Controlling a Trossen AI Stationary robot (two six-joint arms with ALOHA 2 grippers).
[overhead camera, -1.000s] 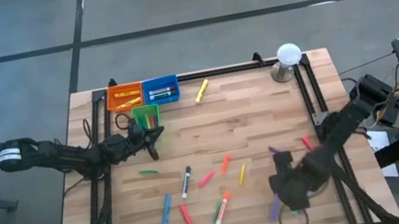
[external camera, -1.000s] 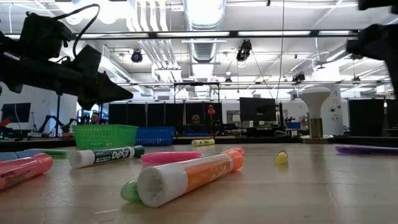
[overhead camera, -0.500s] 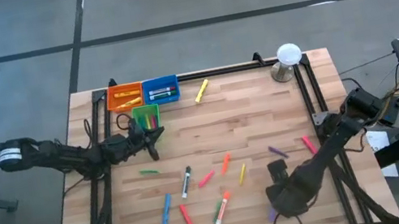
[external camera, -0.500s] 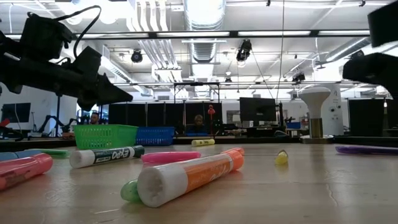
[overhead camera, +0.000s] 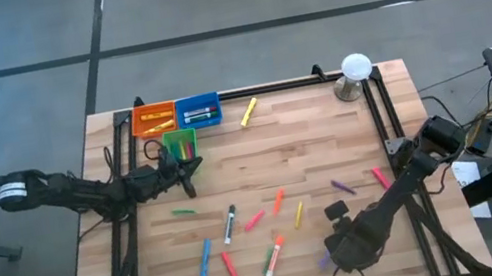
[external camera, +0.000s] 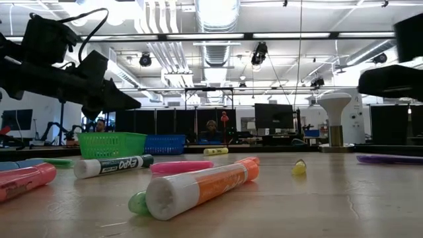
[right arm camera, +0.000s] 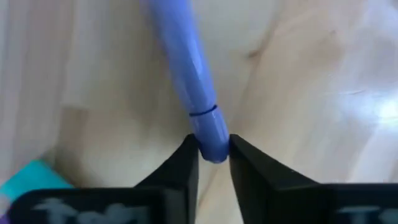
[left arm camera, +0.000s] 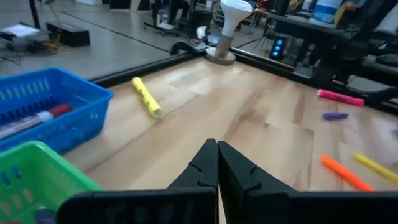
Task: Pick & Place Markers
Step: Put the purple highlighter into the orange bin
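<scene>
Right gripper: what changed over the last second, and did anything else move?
The right gripper came down toward the table's front edge onto the purple marker and closed its fingers on one end of it; the marker still lies on the table. The left gripper stayed shut, hovering by the green bin. The other markers on the table did not move.

Both arms are matte black and jointed; the left arm (overhead camera: 83,192) has a white cap at its base and looped black cables.
</scene>
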